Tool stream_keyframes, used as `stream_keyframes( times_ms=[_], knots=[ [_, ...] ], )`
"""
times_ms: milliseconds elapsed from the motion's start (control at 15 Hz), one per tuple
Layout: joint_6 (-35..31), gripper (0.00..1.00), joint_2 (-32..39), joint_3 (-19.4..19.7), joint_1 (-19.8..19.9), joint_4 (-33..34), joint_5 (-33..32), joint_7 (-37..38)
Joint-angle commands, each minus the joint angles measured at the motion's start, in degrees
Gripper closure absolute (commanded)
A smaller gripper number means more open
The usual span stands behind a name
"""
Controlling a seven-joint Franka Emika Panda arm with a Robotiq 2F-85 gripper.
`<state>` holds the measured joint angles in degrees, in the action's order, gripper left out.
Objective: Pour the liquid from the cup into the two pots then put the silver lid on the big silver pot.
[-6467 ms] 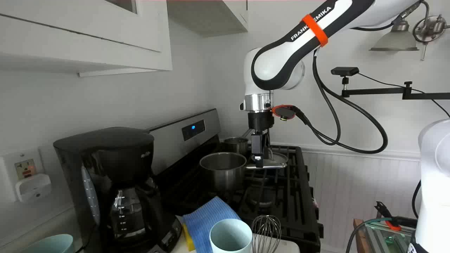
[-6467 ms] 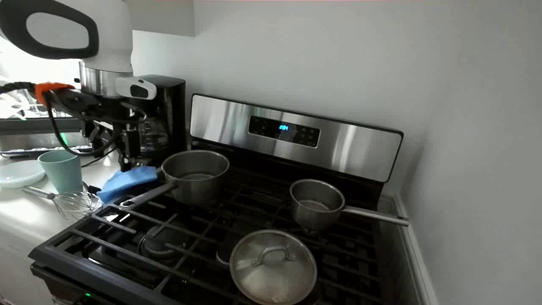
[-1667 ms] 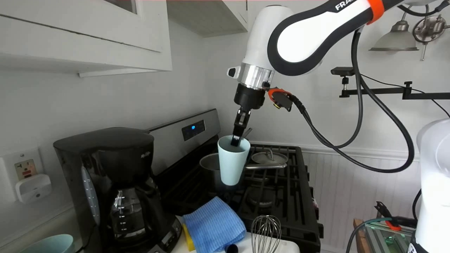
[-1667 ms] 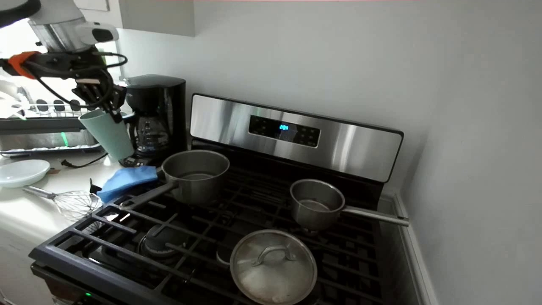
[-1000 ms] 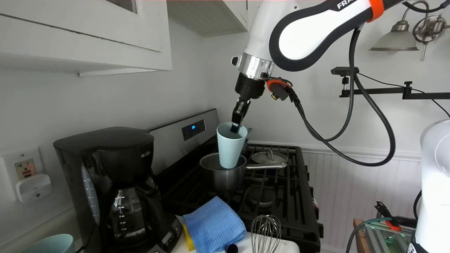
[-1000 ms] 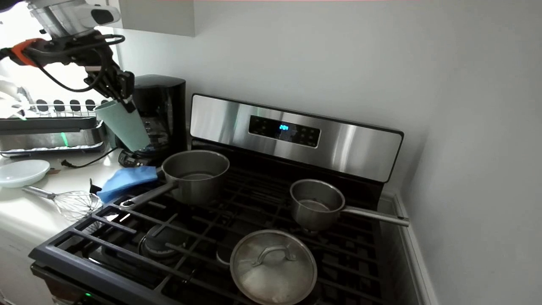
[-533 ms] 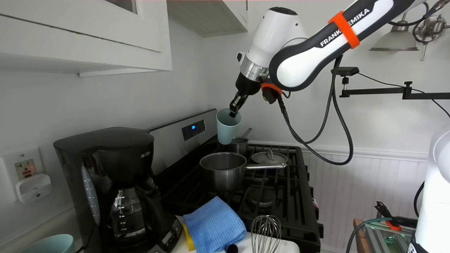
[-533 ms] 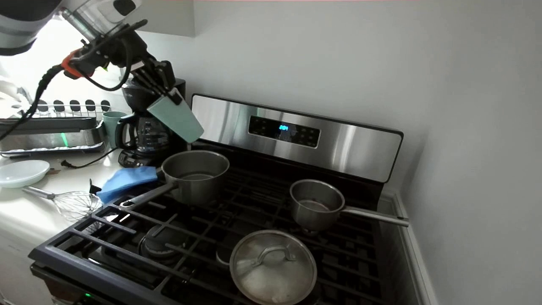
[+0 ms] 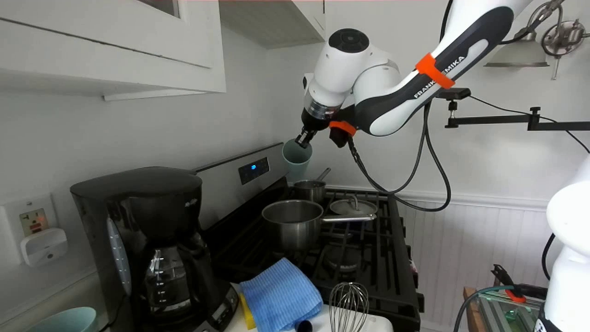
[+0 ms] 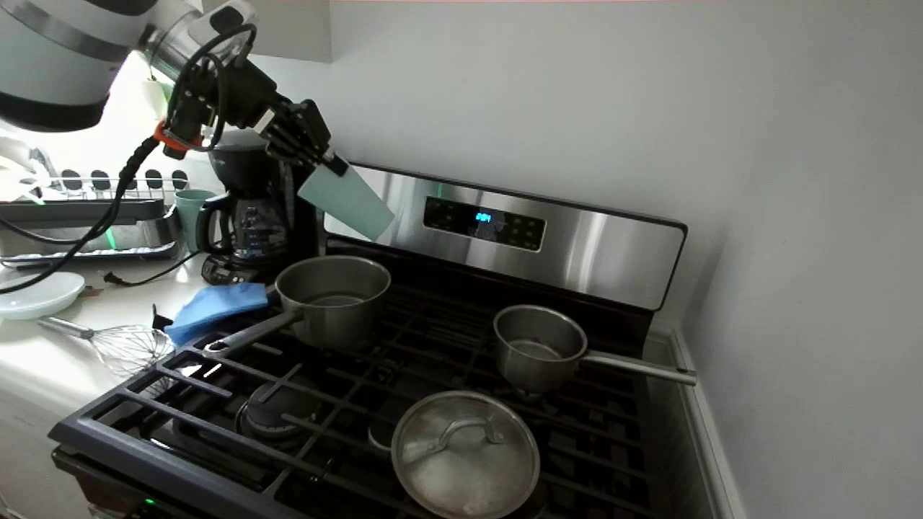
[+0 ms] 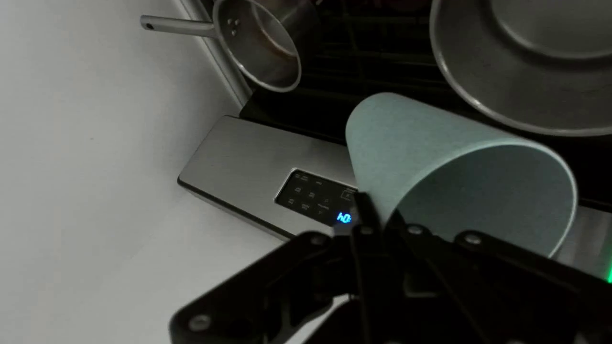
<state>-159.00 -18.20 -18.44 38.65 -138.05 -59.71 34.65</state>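
Observation:
The mint cup (image 11: 406, 129) is tilted, with its mouth towards the camera in the wrist view. My gripper (image 11: 381, 205) is shut on its wall at the rim, one finger inside and one outside. No liquid can be made out in it. In an exterior view the cup (image 10: 346, 198) hangs before the stove's back panel, above and right of the big silver pot (image 10: 333, 321). A smaller pot (image 10: 537, 369) stands farther right on the stove. The silver lid (image 10: 469, 479) lies handle-up on the grates near both pots.
A black coffee maker (image 9: 138, 193) stands on the counter beside the stove. Around it are a blue cloth (image 9: 281, 295), a wire whisk (image 9: 349, 304) and a teal dish (image 9: 69, 320). The big pot's long handle (image 10: 252, 333) juts to the front. A wall (image 10: 807, 252) bounds the stove's far side.
Earlier the cup stood on the counter, apart from my gripper; it has since been gripped and lifted. Over the last second it has travelled past the big pot towards the back panel, tilting further.

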Motion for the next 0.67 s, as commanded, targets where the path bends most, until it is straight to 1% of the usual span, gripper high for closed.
stream_keyframes(
  times_ms=[0,200,400,600],
  knots=[
    [2.85,0.99,1.61,-5.85,4.02,2.89,-12.8,11.51],
    [6.1,0.99,2.8,-8.78,4.97,3.37,-21.34,17.9],
    [9.85,0.99,4.61,-10.4,5.15,4.1,-27.13,22.11],
    [12.39,0.99,6.25,-11.03,4.75,4.64,-31.48,26.81]
  ],
)
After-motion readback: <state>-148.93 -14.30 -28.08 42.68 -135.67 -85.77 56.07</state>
